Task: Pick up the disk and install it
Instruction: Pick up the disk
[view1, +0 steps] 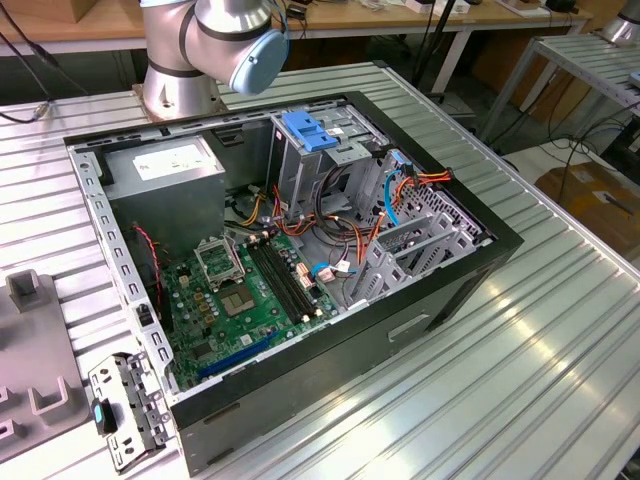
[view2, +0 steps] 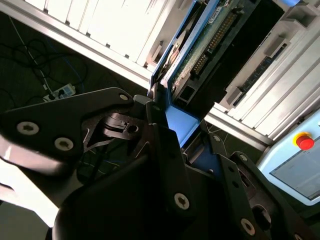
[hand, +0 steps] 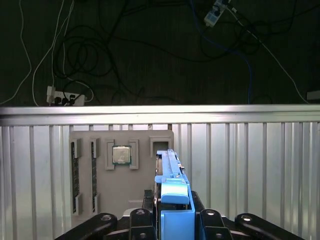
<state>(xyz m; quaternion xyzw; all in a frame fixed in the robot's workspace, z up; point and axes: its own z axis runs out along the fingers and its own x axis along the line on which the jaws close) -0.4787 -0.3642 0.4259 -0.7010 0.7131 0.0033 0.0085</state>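
- Closest to the lens in the first wrist view, the claw (hand: 173, 215) is seen clamped on the disk (hand: 170, 172), which is held on edge between the black fingers (hand: 149, 207).
- Beyond the disk, a grey tray (hand: 125, 192) is seen lying on the ribbed table (hand: 250, 165); memory sticks (hand: 74, 160) and a processor (hand: 120, 155) are seated in it.
- In the second wrist view, the green circuit side of the disk and its blue carrier are shown reaching out from the claw, and a red button (view2: 305, 141) is seen off to one side.
- At the exterior view's left, a metal bracket (view1: 130, 405) is laid on the table.
- Further right, an open computer case (view1: 450, 290) is placed, with the motherboard (view1: 250, 300) exposed.
- A grey cage (view1: 300, 175) topped by a blue clip (view1: 308, 130) is mounted inside, below the arm (view1: 215, 40).
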